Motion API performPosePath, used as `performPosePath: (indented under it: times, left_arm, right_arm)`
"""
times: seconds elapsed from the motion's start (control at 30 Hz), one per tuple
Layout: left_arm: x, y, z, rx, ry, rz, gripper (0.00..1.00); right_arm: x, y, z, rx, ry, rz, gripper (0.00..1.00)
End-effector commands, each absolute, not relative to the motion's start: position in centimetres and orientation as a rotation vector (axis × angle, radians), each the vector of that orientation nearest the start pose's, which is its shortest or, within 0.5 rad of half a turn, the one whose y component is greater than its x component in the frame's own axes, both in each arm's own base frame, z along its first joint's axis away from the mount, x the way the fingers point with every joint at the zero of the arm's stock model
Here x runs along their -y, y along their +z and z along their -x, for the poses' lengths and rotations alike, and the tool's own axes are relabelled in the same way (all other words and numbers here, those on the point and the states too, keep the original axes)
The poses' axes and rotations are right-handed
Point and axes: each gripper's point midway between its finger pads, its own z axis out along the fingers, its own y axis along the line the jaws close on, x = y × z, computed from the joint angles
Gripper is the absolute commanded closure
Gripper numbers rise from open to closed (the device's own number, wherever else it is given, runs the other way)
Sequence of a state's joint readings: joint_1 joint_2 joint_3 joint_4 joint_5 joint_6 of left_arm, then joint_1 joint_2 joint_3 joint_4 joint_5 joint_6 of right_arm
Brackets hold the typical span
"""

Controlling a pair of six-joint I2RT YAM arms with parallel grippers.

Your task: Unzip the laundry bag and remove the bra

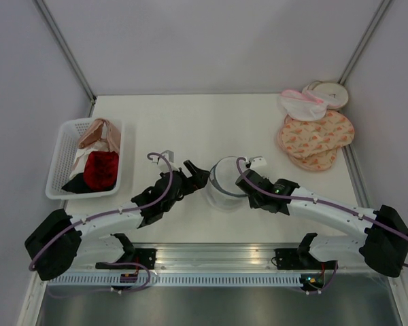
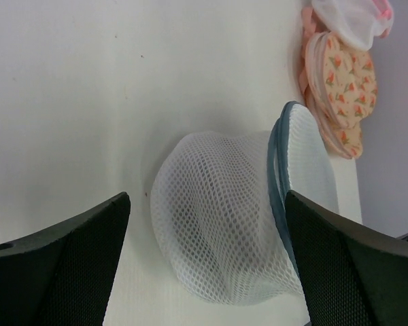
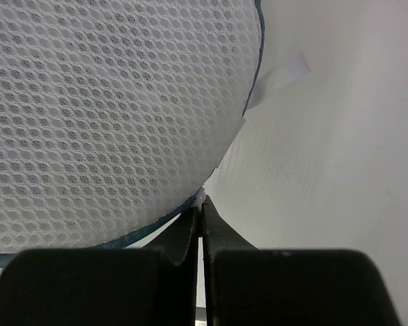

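The laundry bag (image 1: 224, 182), a round white mesh drum with thin dark rims, stands mid-table between both arms. In the left wrist view the laundry bag (image 2: 217, 217) lies between the wide-open fingers of my left gripper (image 2: 207, 272), with the right finger close to its dark rim (image 2: 275, 170). My left gripper (image 1: 197, 175) sits at the bag's left side. My right gripper (image 1: 243, 178) is at the bag's right rim. My right gripper (image 3: 202, 205) is shut on a small white zipper pull (image 3: 200, 197) at the rim. The bra is hidden; only grey shadow shows through the mesh.
A white basket (image 1: 58, 159) at the left holds a pink-peach garment (image 1: 102, 136) and a red garment (image 1: 100, 170). Flat peach patterned rounds (image 1: 316, 139) and a white pouch with pink trim (image 1: 302, 103) lie at the back right. A white label (image 3: 279, 73) sticks out from the bag.
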State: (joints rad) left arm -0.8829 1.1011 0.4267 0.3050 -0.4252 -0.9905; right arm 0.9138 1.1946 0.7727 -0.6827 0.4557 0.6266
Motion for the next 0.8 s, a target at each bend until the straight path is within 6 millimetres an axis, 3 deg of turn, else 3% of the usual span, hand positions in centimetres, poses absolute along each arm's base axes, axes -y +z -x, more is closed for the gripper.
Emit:
performPosePath:
  times: [0.0, 0.17, 0.23, 0.27, 0.3, 0.4, 0.63, 0.77]
  left_arm:
    - [27.6, 15.2, -26.9, -1.930, -0.903, 0.249, 0.03]
    - [31.0, 15.8, -26.6, -1.900, -1.056, 0.106, 0.08]
    - [31.6, 15.7, -26.4, -1.908, -1.072, 0.064, 0.20]
    - [31.8, 15.5, -26.4, -1.921, -1.067, 0.056, 0.30]
    - [31.7, 15.2, -26.4, -1.932, -1.059, 0.047, 0.55]
    - [31.4, 14.7, -26.4, -1.955, -1.032, 0.052, 0.88]
    - [29.8, 15.5, -26.0, -1.923, -1.026, 0.109, 0.92]
    - [28.8, 16.3, -25.3, -1.879, -1.062, 0.150, 0.87]
  right_arm:
    - [-15.0, 7.6, -19.8, -2.489, -0.102, 0.198, 1.00]
    - [-14.9, 7.6, -19.9, -2.487, -0.113, 0.186, 0.99]
    - [-14.8, 7.6, -19.8, -2.487, -0.117, 0.184, 1.00]
    - [-14.7, 7.7, -19.9, -2.479, -0.121, 0.176, 1.00]
    - [-14.7, 7.8, -19.9, -2.478, -0.123, 0.176, 1.00]
    - [-14.4, 8.0, -20.0, -2.466, -0.134, 0.147, 1.00]
    - [-13.1, 8.3, -20.3, -2.438, -0.196, 0.057, 1.00]
    - [-12.9, 7.8, -20.2, -2.448, -0.198, 0.018, 1.00]
